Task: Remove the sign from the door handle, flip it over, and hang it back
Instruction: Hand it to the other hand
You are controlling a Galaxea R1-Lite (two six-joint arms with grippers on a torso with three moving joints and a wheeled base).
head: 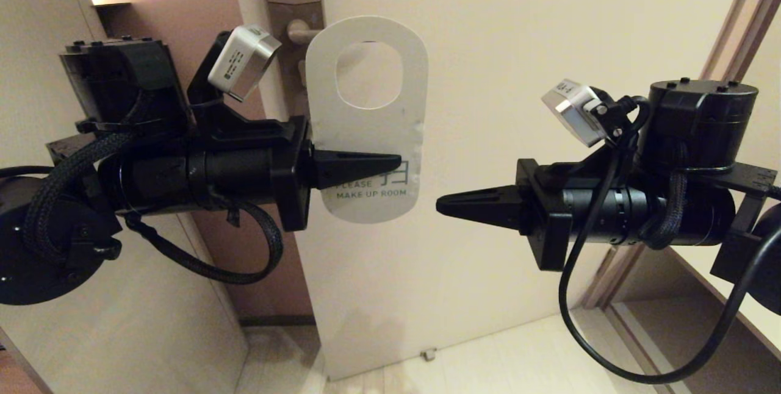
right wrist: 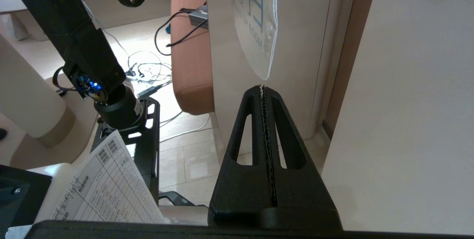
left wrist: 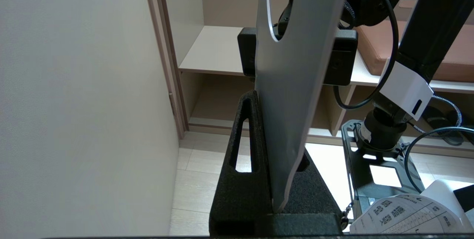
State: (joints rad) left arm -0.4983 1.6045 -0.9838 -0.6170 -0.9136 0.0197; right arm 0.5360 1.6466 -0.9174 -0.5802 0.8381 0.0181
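Against the pale door (head: 518,138), the left gripper (head: 390,165) pinches the sign (head: 366,119) white-side out beside the handle (head: 302,33), ready for rehanging; the right gripper (head: 445,205), closed and empty, waits near the sign.

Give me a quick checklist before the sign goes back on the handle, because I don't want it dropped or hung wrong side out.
1. Left end effector shut on the sign: ok, the card sits between its fingers in the left wrist view.
2. Side facing the head camera reads MAKE UP ROOM: ok.
3. Oval hole free of the fingers: ok.
4. Sign's hole over the door handle: not ok, the handle shows only beside the card's top edge.
5. Right end effector off the sign: ok, shut on nothing, tip just short of the card's edge.
6. Card unbent: cannot tell.
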